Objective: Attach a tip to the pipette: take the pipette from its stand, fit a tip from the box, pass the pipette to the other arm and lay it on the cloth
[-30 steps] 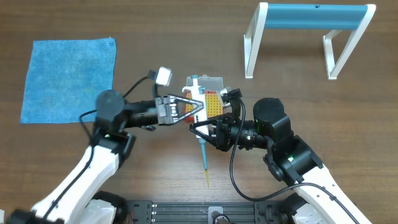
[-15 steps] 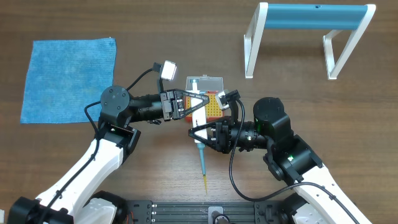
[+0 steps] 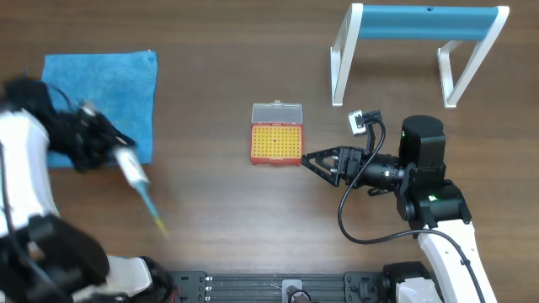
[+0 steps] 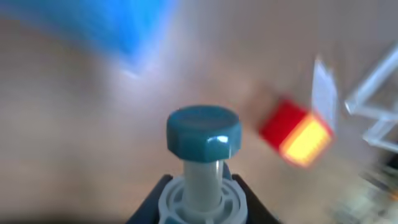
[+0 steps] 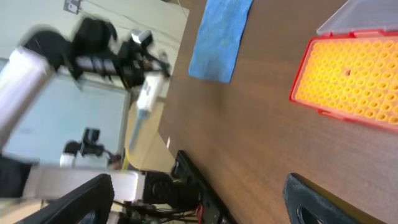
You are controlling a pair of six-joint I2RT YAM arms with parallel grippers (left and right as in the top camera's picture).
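My left gripper is shut on the pipette beside the near right corner of the blue cloth. The pipette slants down toward the table's front, its yellow tip fitted. The left wrist view shows the pipette's teal cap standing just above my left gripper. My right gripper stands open and empty, to the right of the red tip box and apart from it. From the right wrist I see the tip box, the cloth and the far pipette.
The white and teal pipette stand is at the back right with nothing on it. The tip box's clear lid lies open behind the box. Bare wooden table spreads between the cloth and the box.
The right gripper let go of the pipette and drew back to the right. The left arm swung left with the pipette, from beside the tip box to the cloth's edge.
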